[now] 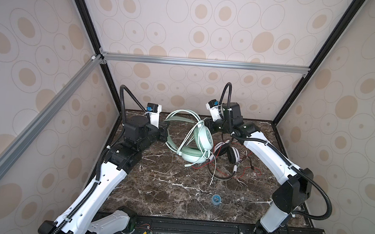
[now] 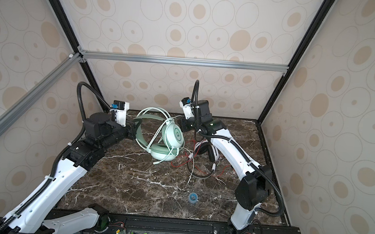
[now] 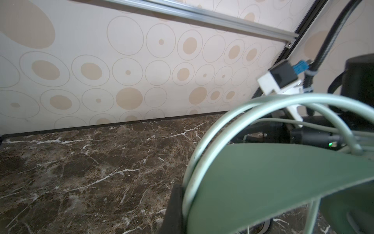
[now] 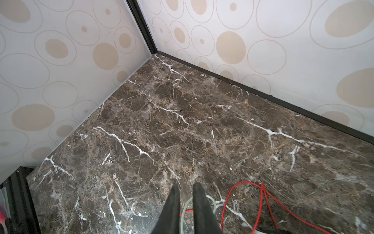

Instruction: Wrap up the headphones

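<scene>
Mint headphones (image 1: 201, 135) headband clamped in L gripper (image 1: 166, 132); R gripper (image 4: 185, 186) jaws slightly apart.

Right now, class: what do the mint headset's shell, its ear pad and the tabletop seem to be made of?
Mint headset shell: likely hard plastic, smooth with slight sheen. Ear pad: probably padded leatherette, plump matte ring. Tabletop: brown marble or marble-look laminate, white veins, faint gloss.

I work in a robot lab's test cell. My worktop (image 1: 164, 195) is a dark marble-look slab boxed in by panels (image 1: 211, 32) papered with beige ovals, held in an aluminium and black frame (image 1: 204, 63). My left arm (image 1: 98, 188) and right arm (image 1: 268, 156), cabled in black conduit, mount on a black rail (image 1: 196, 228) along the near edge.
</scene>
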`<state>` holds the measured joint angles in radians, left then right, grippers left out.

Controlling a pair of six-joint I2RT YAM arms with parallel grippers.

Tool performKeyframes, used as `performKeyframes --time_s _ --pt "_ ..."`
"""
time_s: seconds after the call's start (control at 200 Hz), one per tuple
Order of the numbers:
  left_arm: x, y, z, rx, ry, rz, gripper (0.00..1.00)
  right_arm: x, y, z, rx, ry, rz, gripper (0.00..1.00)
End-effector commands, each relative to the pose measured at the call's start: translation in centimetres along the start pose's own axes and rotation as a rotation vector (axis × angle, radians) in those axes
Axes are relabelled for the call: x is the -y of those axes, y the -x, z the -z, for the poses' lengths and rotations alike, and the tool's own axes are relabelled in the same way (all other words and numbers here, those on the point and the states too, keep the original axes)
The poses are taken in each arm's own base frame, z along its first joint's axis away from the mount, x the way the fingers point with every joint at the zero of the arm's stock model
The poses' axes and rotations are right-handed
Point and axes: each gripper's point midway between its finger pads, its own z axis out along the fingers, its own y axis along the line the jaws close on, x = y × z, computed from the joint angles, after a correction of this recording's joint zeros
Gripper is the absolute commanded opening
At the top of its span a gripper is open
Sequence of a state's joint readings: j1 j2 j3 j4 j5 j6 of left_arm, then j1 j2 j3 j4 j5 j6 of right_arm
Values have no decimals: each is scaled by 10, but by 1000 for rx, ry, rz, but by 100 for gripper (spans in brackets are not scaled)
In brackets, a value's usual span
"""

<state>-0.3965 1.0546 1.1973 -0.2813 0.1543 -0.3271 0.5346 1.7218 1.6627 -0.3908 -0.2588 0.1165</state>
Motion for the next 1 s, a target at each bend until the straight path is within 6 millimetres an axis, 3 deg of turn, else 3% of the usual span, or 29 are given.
performKeyframes --time_s 0.0,0.49,0.995 --pt "32 70 28 205 -136 87 0 -9 19 10 110 58 -45 16" --pt "51 121 47 323 -223 181 0 -15 -18 -22 120 186 -163 17" --pt "57 143 55 370 -253 219 0 -13 -56 -53 66 239 -249 18"
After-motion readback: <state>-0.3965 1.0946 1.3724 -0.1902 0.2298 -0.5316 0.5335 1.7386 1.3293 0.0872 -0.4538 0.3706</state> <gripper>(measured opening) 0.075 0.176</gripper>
